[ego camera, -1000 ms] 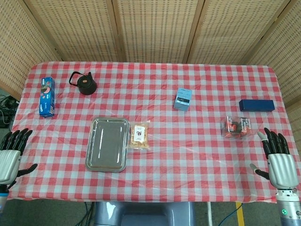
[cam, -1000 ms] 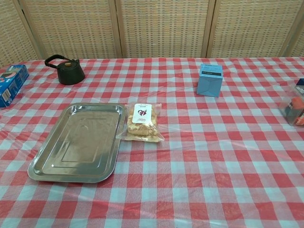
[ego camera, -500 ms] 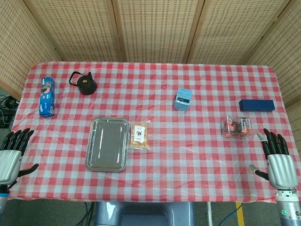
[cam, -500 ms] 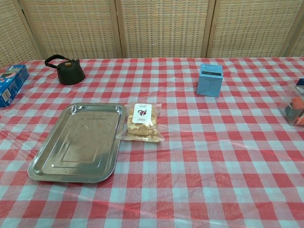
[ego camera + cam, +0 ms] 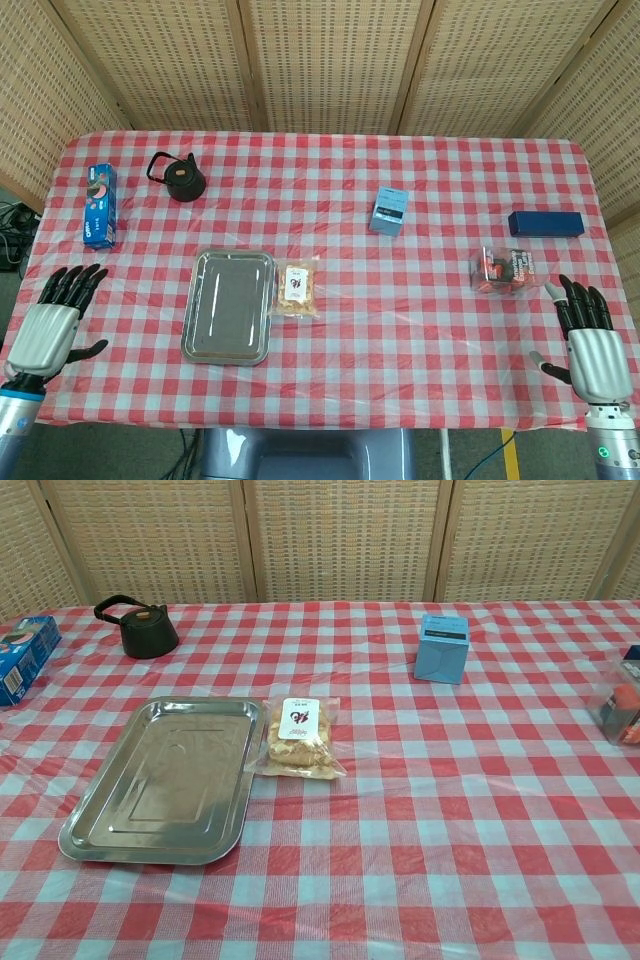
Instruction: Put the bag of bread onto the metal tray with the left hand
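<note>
A clear bag of bread (image 5: 297, 288) (image 5: 299, 739) with a white label lies flat on the checked cloth, touching the right edge of the empty metal tray (image 5: 229, 305) (image 5: 165, 777). My left hand (image 5: 52, 326) hovers open at the table's front left corner, well to the left of the tray, fingers spread and empty. At the front right corner my right hand (image 5: 587, 340) is open too, holding nothing. The chest view shows neither hand.
A black kettle (image 5: 180, 177) and a blue snack box (image 5: 99, 205) sit at the back left. A light blue box (image 5: 389, 210) stands mid-table; a dark blue box (image 5: 545, 223) and a clear pack of red items (image 5: 505, 270) lie at the right.
My left hand has moved right and forward, further over the table's corner. The right hand, the bag and the tray have stayed put.
</note>
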Controlling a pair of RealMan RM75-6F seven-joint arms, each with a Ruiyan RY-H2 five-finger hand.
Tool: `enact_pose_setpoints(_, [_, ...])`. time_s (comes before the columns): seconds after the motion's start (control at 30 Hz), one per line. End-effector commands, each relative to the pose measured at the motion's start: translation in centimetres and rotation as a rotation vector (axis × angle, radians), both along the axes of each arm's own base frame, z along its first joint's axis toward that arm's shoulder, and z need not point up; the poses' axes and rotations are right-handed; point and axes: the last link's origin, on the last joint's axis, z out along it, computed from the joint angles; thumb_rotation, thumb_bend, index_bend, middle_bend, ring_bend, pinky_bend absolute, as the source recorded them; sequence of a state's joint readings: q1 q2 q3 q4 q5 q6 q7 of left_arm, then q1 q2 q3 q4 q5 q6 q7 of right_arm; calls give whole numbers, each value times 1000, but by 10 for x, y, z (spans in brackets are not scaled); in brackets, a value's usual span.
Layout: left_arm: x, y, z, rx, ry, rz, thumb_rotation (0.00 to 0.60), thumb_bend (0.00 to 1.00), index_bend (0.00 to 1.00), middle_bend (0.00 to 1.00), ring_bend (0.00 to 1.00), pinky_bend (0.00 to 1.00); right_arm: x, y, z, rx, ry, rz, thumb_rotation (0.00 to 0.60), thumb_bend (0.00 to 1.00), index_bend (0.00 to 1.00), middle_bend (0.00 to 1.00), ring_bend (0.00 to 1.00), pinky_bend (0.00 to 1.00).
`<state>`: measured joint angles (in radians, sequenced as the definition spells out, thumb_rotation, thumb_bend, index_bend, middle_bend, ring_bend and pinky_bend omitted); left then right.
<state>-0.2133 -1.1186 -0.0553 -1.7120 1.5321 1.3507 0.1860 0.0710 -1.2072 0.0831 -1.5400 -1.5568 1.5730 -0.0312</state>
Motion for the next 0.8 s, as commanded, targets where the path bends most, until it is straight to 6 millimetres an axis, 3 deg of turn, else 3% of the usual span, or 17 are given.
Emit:
enact_pose_setpoints(0.03, [39, 27, -3, -39, 23, -100, 600, 11, 0, 0, 0, 0, 0, 0, 0, 2, -4, 0, 600, 58, 0, 0, 0, 0])
enact_pose_setpoints(0.27, [100, 61, -28, -155, 13, -181, 600, 0, 0, 0, 0, 0, -1, 0, 3, 3, -27, -2, 600, 58, 0, 0, 0, 0])
enact_pose_setpoints(0.57, [154, 95, -72, -279, 62, -154, 600, 0, 0, 0, 0, 0, -3, 0, 10, 0, -65, -2, 600, 58, 0, 0, 0, 0])
enact_pose_setpoints(0.8, [201, 109, -121, -408, 96, -61, 600, 0, 0, 0, 0, 0, -6, -2, 12, 21, -101, -10, 600, 58, 0, 0, 0, 0])
